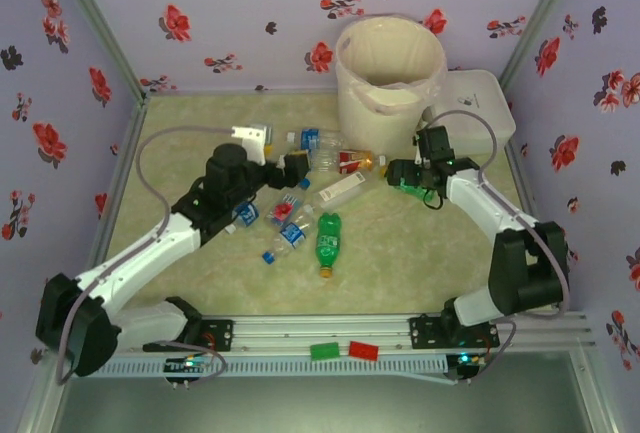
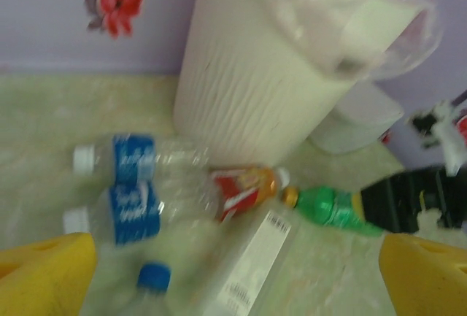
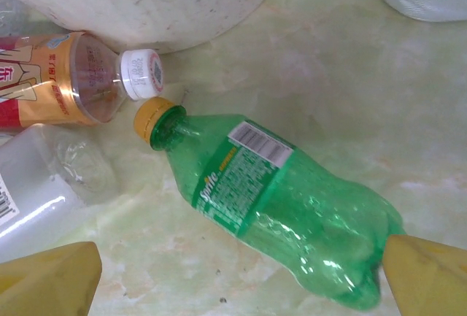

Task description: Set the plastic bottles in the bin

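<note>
Green Sprite bottle lies slantwise between the right gripper's spread jaws, base by one finger, cap beside an orange-labelled bottle, the bin just beyond. Closing off-centre might squirt it out sideways. The left gripper's jaws gape likewise, blue-labelled bottles ahead.

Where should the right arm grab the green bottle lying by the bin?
I'd take the green bottle at its labelled middle, straight down from above, jaws across its width. It lies flat on its side, with bare table along both long sides there, while its cap end is crowded against the orange bottle.
</note>
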